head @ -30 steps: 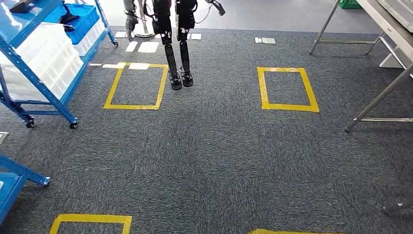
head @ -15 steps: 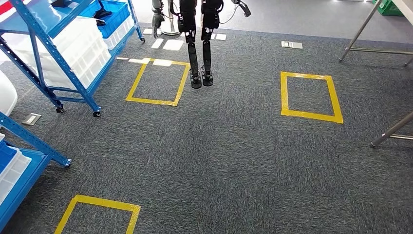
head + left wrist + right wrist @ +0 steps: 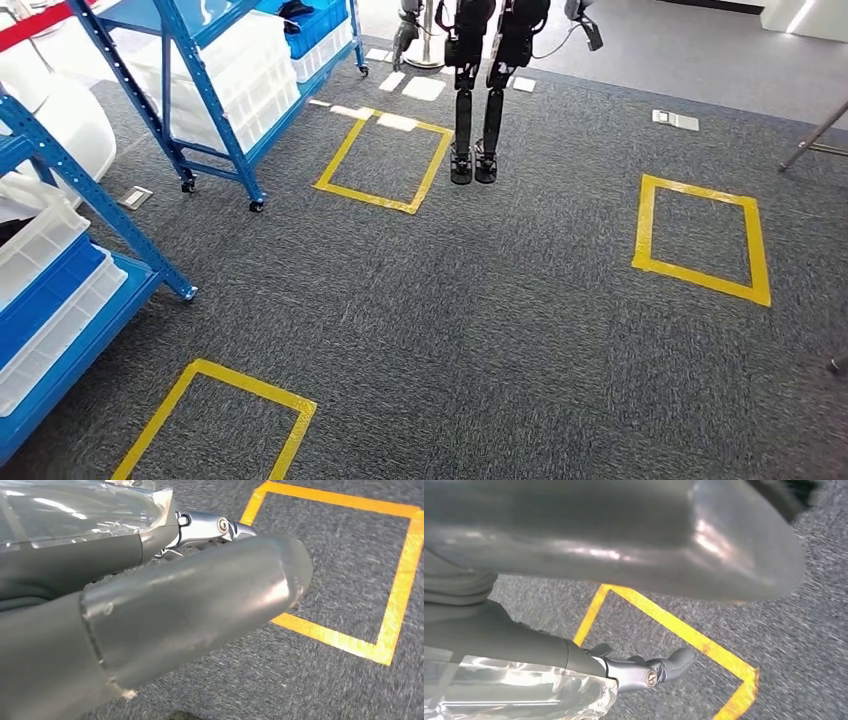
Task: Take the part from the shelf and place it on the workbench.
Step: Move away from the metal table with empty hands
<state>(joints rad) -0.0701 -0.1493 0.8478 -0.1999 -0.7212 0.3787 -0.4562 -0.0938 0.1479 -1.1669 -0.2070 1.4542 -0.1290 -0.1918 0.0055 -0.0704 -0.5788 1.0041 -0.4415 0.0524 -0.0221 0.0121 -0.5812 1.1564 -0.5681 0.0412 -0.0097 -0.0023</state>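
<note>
At the left of the head view, a blue steel shelf rack on castors [image 3: 205,95] is seen, loaded with white plastic bins [image 3: 235,75] and a blue plastic crate [image 3: 320,22]; a small dark object lies in that crate, too small to be identified as the part. A nearer blue rack [image 3: 75,180] carries more white trays. Yellow tape squares [image 3: 382,160] are marked on the grey carpet [image 3: 480,300]. A second humanoid robot's dark legs [image 3: 475,110] are seen standing beyond. The left hand [image 3: 200,595] and the right hand [image 3: 624,540] are seen hanging above the carpet, well apart from the racks; nothing is seen held, but how the fingers lie cannot be told.
</note>
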